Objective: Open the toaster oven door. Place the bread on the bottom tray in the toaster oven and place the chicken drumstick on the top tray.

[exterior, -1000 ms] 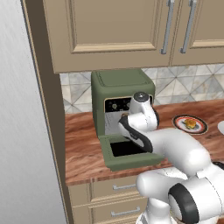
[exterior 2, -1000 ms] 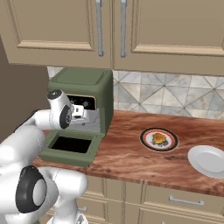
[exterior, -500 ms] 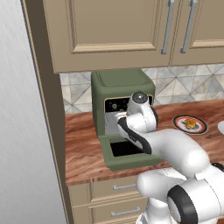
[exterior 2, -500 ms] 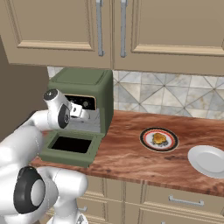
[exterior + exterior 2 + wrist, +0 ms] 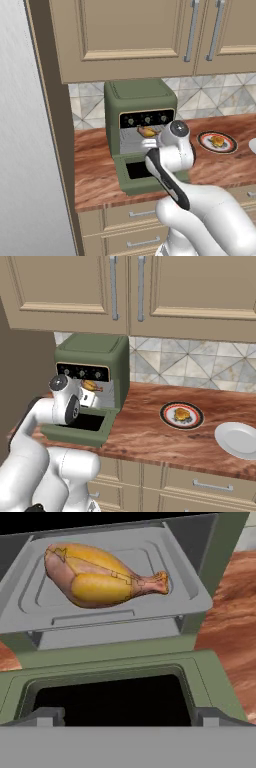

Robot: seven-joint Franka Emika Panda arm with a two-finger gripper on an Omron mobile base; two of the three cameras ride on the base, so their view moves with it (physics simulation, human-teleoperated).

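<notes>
**Ana:** While the arm hangs in front of the toaster oven (image 5: 140,117), look, the chicken drumstick (image 5: 100,574) lies flat on the top tray (image 5: 197,604), with nothing gripping it.

**Ben:** And the jaws? At the gripper (image 5: 90,398) they stand as wide as they go, holding nothing, just clear of the tray's front edge.

**Ana:** A second ago the hand sat higher and deeper in the oven; now it has dropped and drawn back a little. I'd call that a release finished.

**Ben:** The toaster oven door (image 5: 142,172) is folded down flat over the worktop (image 5: 150,436). So that step is done.

**Ana:** A plate (image 5: 181,415) to the right carries some food, maybe the bread. I can't tell from here.

**Ben:** If so, the bottom tray is what remains.
</notes>
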